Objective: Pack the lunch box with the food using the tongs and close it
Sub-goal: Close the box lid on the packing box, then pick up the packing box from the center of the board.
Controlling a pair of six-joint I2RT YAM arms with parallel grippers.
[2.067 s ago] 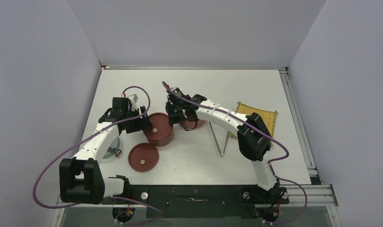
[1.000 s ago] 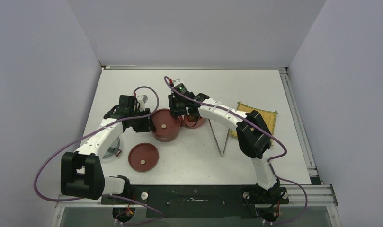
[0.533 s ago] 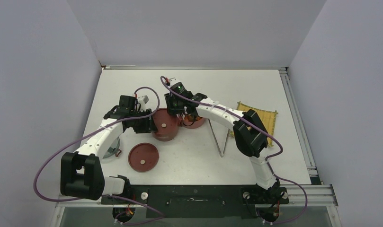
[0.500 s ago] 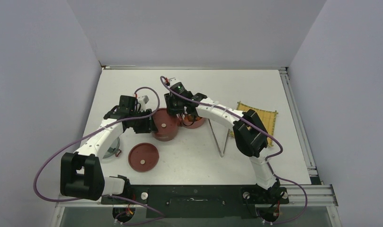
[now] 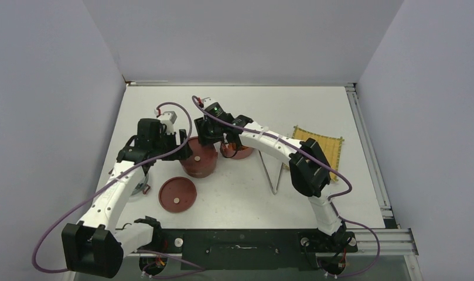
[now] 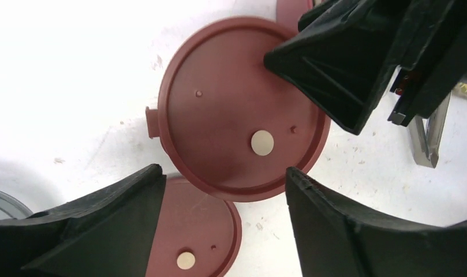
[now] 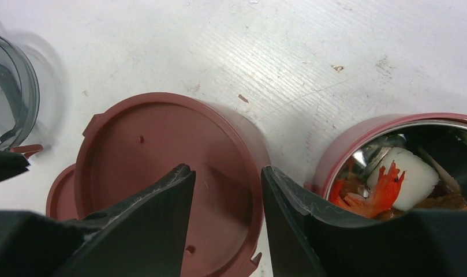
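Dark-red plastic fills both wrist views. The lidded bowl (image 6: pixel 219 109) sits directly under the left gripper (image 6: pixel 222 173), whose fingers are spread wide with nothing between them. The right gripper (image 7: pixel 226 170) hangs over the same bowl's edge, jaws apart and empty. Its black fingers crowd the upper right of the left camera's view. A loose lid (image 6: pixel 199 242) lies just beside the bowl on the left gripper's near side, with a clear tub (image 7: pixel 8 86) farther left. The open bowl (image 7: pixel 358 130) holding the food (image 7: pixel 401 176) stands just right of the right gripper. The tongs (image 6: pixel 427 141) lie beyond it, near a yellow mat (image 5: pixel 319 146).
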